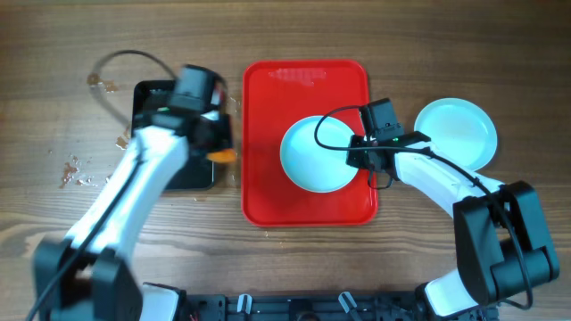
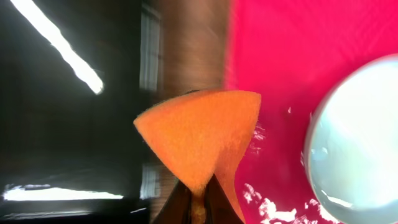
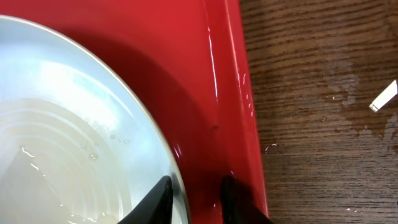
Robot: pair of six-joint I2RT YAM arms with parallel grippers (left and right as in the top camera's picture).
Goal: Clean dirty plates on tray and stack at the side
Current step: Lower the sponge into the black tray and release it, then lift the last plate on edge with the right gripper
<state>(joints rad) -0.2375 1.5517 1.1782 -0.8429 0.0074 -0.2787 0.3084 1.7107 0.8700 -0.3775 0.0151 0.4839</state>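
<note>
**Wet plate, shallow bite: where this can slip**

At the left, your left end effector [image 2: 199, 204] pinches the orange sponge [image 2: 199, 134] by one thin edge. It hangs over the strip of table [image 1: 53, 53] between the black tray [image 1: 147, 94] and the red tray [image 1: 268, 178]. With so little sponge in the grip, a hard press or a quick swing could twist it free. If you sweep that arm right now, it heads into the space where your other arm is working.

The plate [image 1: 308, 160] lies on the right half of the red tray, its face filmed with water. That film makes the rim slick.

Your right end effector [image 3: 198, 193] is spread and straddles the plate's right rim, one finger over the plate and the other down near the tray's raised edge. If you close with too shallow a bite, the plate may pivot or slide out as you lift. The outer finger could also catch the tray wall and drag the whole tray.

Furthest right, the clean plate [image 1: 459, 134] sits on the table. If you set the wet one down off-centre, it may skate off.
</note>
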